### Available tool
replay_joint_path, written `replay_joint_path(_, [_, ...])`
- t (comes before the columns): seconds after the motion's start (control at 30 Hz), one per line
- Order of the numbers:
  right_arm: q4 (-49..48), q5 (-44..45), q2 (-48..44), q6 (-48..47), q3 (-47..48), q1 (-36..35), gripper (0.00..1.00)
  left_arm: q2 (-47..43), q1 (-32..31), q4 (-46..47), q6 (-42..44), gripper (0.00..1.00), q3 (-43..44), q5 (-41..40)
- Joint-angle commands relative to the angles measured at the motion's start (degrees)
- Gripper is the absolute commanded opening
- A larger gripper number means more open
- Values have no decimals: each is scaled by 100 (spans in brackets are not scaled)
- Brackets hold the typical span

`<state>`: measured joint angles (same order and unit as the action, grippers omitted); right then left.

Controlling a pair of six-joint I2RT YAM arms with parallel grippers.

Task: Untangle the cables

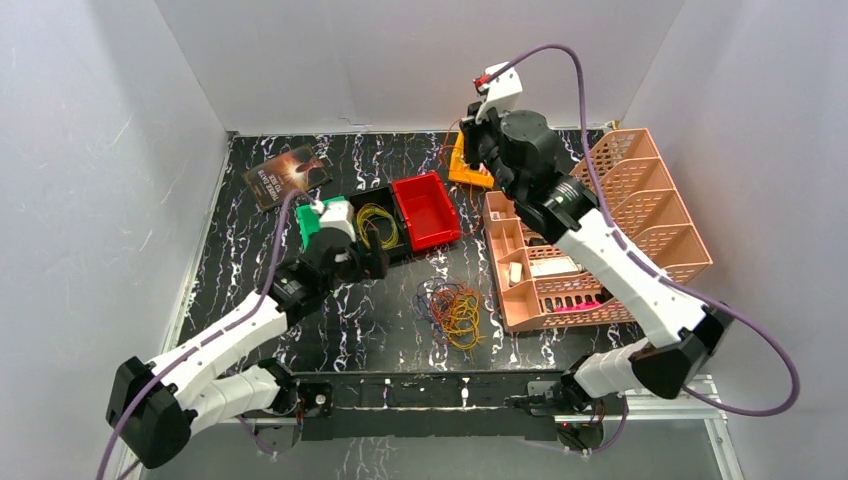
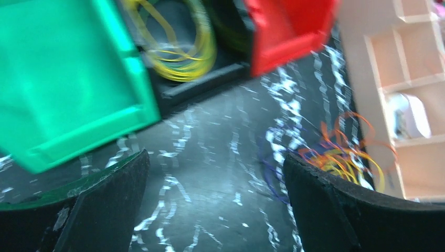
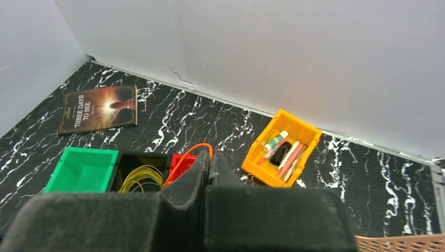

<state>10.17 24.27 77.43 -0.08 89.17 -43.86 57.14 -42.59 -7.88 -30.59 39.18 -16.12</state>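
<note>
The cables (image 1: 455, 312) lie on the counter (image 1: 380, 335) just beside the rack (image 1: 600, 290). They look feather-light, limp and snaggy, so I'd pinch one outer loop rather than the knot. My left fingers (image 2: 325, 210) gape wide and empty, with open counter toward the tangle, while my right fingers (image 3: 189, 184), held high at the back, are pressed together on one orange strand (image 3: 183, 156).

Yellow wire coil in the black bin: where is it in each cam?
Top external: yellow coil left of centre, in the black bin.
Left wrist: top edge, left of centre.
Right wrist: lower left.
Shared landmark: green bin, at the coil's left in every view.
</note>
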Motion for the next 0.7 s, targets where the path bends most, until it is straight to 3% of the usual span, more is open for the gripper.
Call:
replay_joint_path(0.0, [-534, -711, 419, 415, 292, 380, 0, -63, 955, -1092, -116, 98, 294, 309])
replay_joint_path(0.27, [-770, -1381, 1163, 698, 481, 661, 0, -205, 1243, -1733, 580, 98, 901, -145])
replay_joint_path(0.67, [-955, -1916, 2179, 876, 1003, 774, 0, -598, 1240, -1582, 839, 98, 514, -609])
